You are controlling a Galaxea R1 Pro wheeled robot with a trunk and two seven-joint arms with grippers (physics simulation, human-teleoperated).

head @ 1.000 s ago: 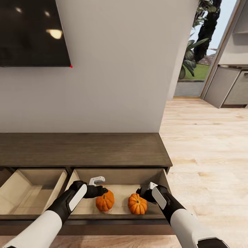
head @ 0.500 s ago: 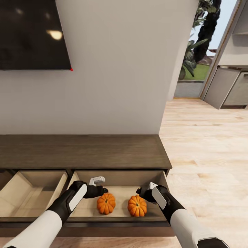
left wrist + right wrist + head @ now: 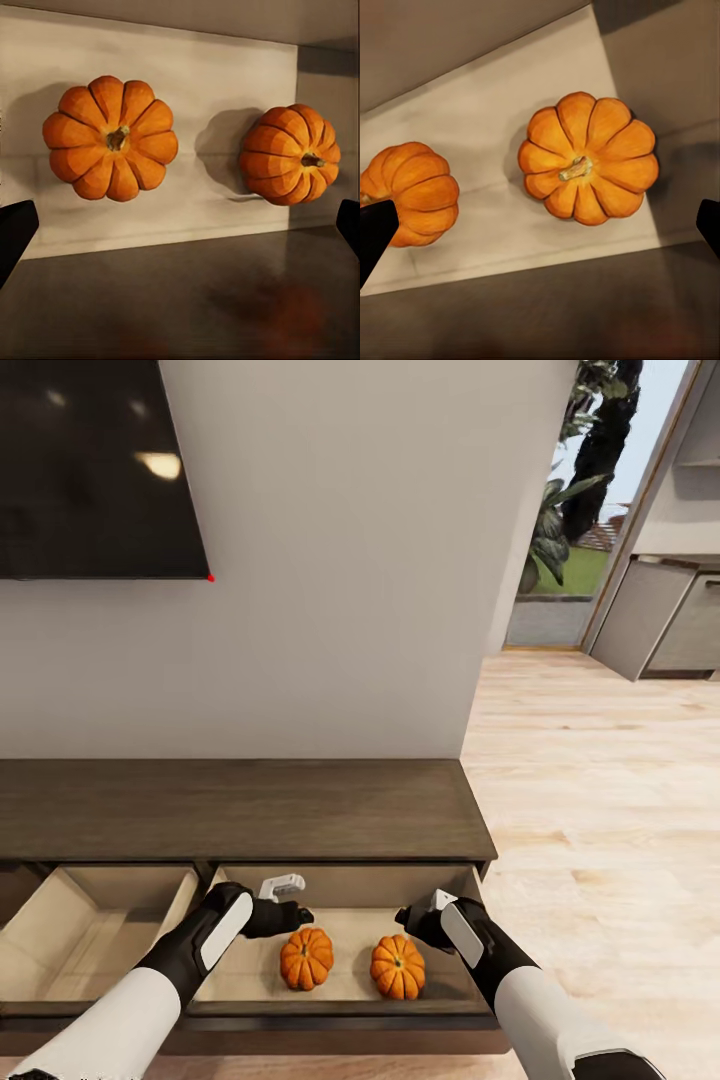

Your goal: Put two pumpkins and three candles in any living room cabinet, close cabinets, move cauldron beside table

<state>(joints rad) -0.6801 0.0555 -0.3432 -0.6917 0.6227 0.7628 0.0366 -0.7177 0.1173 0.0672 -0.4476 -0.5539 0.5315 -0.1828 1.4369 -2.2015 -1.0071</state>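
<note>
While both arms hang over the pulled-out right drawer (image 3: 445,880) of the cabinet (image 3: 240,810), the two pumpkins sit on its pale floor, side by side and apart from each other: the left pumpkin (image 3: 306,958) just below the left gripper (image 3: 300,915), the right pumpkin (image 3: 398,966) just beside the right gripper (image 3: 408,920). From the left wrist view both pumpkins rest stem-up on the light board, the one with its stem facing the camera (image 3: 110,138) and the other (image 3: 289,154) tipped slightly toward the drawer's side wall, with the dark front edge of the drawer running across below them. That gripper's fingertips (image 3: 15,232) show only at the frame's far edges, wide apart and holding nothing. The right wrist view has the right pumpkin (image 3: 587,168) centred and the left one (image 3: 406,192) cut by the frame edge; its fingertips (image 3: 373,229) are likewise spread wide and empty. Bare drawer floor lies behind the pumpkins toward the back wall and between the right pumpkin and the drawer's right side. A second drawer (image 3: 100,930) stands open to the left, its interior bare where visible. Right of the cabinet's end, open plank floor (image 3: 600,810) stretches toward a doorway; a black TV (image 3: 95,470) hangs on the wall above.
</note>
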